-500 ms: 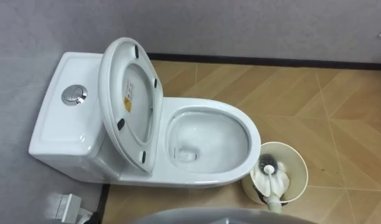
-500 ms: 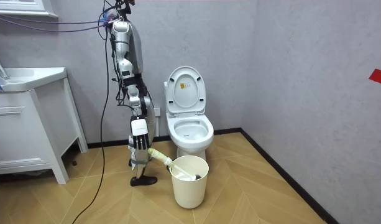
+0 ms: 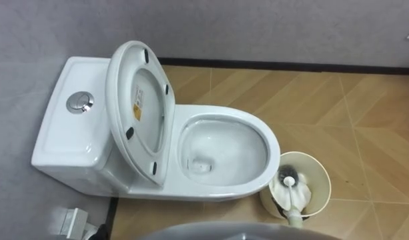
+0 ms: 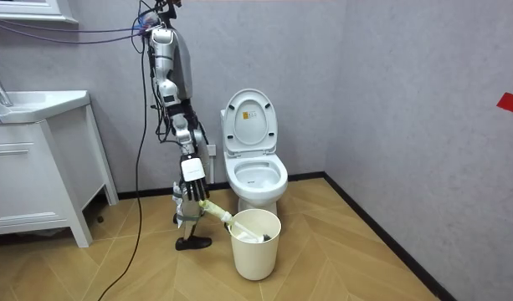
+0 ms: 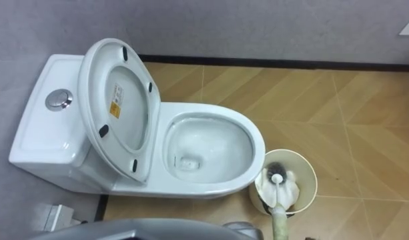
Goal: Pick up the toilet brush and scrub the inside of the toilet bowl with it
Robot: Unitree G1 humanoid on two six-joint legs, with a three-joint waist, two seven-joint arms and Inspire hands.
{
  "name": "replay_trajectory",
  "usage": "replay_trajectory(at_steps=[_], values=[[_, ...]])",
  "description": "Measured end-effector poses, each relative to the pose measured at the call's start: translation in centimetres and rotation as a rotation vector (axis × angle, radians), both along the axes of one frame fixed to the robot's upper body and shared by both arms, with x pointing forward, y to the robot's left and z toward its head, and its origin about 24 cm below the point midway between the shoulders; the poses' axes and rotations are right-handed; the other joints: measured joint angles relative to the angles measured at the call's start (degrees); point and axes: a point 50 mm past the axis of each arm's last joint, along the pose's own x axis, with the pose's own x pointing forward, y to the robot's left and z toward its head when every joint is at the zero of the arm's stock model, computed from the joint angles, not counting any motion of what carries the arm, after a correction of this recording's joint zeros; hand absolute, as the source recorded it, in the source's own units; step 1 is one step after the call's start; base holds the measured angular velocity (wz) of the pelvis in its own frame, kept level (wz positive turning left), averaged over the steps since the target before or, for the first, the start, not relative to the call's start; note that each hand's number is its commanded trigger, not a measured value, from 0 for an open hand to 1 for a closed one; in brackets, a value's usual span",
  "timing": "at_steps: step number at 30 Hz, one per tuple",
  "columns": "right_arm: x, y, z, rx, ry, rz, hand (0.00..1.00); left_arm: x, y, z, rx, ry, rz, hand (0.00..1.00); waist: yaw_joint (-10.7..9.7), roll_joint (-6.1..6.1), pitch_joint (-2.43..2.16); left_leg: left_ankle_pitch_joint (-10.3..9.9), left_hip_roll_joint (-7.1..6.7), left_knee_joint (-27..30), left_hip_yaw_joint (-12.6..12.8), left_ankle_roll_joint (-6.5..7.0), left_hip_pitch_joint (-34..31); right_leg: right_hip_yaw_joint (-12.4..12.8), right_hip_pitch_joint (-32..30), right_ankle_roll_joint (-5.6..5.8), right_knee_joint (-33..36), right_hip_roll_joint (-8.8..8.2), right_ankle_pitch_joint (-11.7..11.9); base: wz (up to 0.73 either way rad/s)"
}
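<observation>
Left eye view: The white ceramic toilet (image 3: pixel 221 195) takes up the left and centre of the scene. Its cistern (image 3: pixel 61 143) is at the left against the grey wall (image 3: pixel 257 27), with a round chrome flush button (image 3: pixel 79 102) on top. The white oval seat and lid (image 3: pixel 141 107) stand raised, leaning back toward the cistern, and the bowl is open. A round cream plastic bucket (image 3: pixel 322 183) stands on the wood-pattern floor (image 3: pixel 311 100), just beside the right, near end of the bowl. The toilet brush (image 3: pixel 291 197) is head-down inside this bucket with its dark bristles showing. Its cream handle rises over the near rim toward the lower edge.

Right eye view: The arrangement is the same. The brush head is inside the bucket, outside the bowl, and the handle runs off the near edge.

Room view: The robot stands upright at the room view's left of the toilet, side-on to the camera. The bucket is on the floor before its feet, nearer the camera than the bowl. The right arm hangs down, and the right hand (image 4: pixel 190 199) is open, fingers stretched down, just above the upper end of the brush handle. The brush slants down to the room view's right into the bucket. A white vanity cabinet (image 4: pixel 38 167) stands at the room view's left, well apart.
</observation>
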Motion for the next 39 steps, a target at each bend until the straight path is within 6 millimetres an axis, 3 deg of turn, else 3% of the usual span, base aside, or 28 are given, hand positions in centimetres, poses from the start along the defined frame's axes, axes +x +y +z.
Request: replay_trajectory(at_steps=[8, 11, 17, 25, 28, 32, 35, 37, 39], values=[[4.9, -0.3, 1.1, -0.072, -0.251, -0.025, 0.0, 2.2, 0.1, 0.4, 0.037, -0.112, -0.011, 0.0, 0.27, 0.25, -0.21, 0.01, -0.08, 0.43, -0.26, 0.0, -1.97, -0.29, -1.71, -0.02, 0.09, -0.11, 0.08, 0.01], [5.8, -0.4, 1.4, -0.085, -0.295, -0.022, 0.0, 3.0, 0.1, 0.5, 0.033, -0.148, -0.019, 0.0, 0.57, 0.32, -0.34, 0.01, -0.09, 0.54, -0.37, 0.01, -3.65, -0.56, -3.3, -0.05, 0.18, -0.14, 0.12, 0.02], [6.3, -0.4, 1.6, -0.092, -0.337, -0.05, 0.0, 4.2, 0.4, 0.8, 0.044, -0.21, -0.012, 0.0, 1.61, -0.01, -0.12, 0.02, -0.19, 0.51, -1.26, 0.01, -4.99, -0.82, -3.87, -0.07, -0.01, -0.17, 0.28, 0.05], [7.9, -0.4, 1.8, -0.087, -0.386, -0.072, 0.0, 6.5, 0.1, 1.2, 0.027, -0.319, 0.059, 0.0, 1.36, -0.19, -0.05, 0.05, -0.57, 2.19, -3.66, 0.06, -12.37, -3.68, -9.76, -0.12, 1.64, -0.82, 0.35, 0.16], [9.4, -0.3, 1.9, -0.095, -0.406, -0.113, 0.0, 8.0, -0.7, 1.3, 0.008, -0.35, 0.014, 0.0, 1.6, 0.36, 0.29, 0.38, -0.9, 2.95, -4.07, 0.55, -15.78, -3.93, -13.36, -0.12, 3.17, -1.27, 0.35, 0.09], [12.5, 0.0, 2.6, -0.096, -0.438, -0.117, 0.0, 11.0, -1.4, 1.9, -0.013, -0.398, -0.022, 0.0, 1.61, 1.46, 1.12, 0.38, -0.99, 7.26, -4.91, 0.58, -23.12, -3.74, -19.82, -0.26, 6.03, -1.67, 0.66, 0.03], [14.3, 0.2, 3.2, -0.081, -0.471, -0.15, 0.0, 13.7, -2.2, 2.7, -0.029, -0.464, -0.022, 0.0, 2.05, 1.74, 1.71, 0.46, -0.98, 9.01, -5.18, 0.7, -27.71, -3.67, -25.25, -0.37, 9.46, -2.03, 0.59, 0.02], [15.1, 0.3, 3.5, -0.075, -0.487, -0.151, 0.0, 15.1, -2.9, 3.2, -0.039, -0.503, -0.034, 0.0, 2.7, 1.6, 2.38, 0.47, -1.02, 10.99, -5.07, 0.72, -30.54, -3.58, -28.44, -0.42, 11.94, -2.42, 0.54, -0.06], [15.6, 0.3, 3.7, -0.061, -0.503, -0.184, 0.0, 16.5, -3.7, 3.8, -0.051, -0.543, -0.044, 0.0, 2.94, 1.58, 2.51, 0.46, -1.1, 12.79, -5.07, 0.72, -33.69, -3.54, -31.38, -0.51, 13.37, -2.65, 0.49, 0.0]])
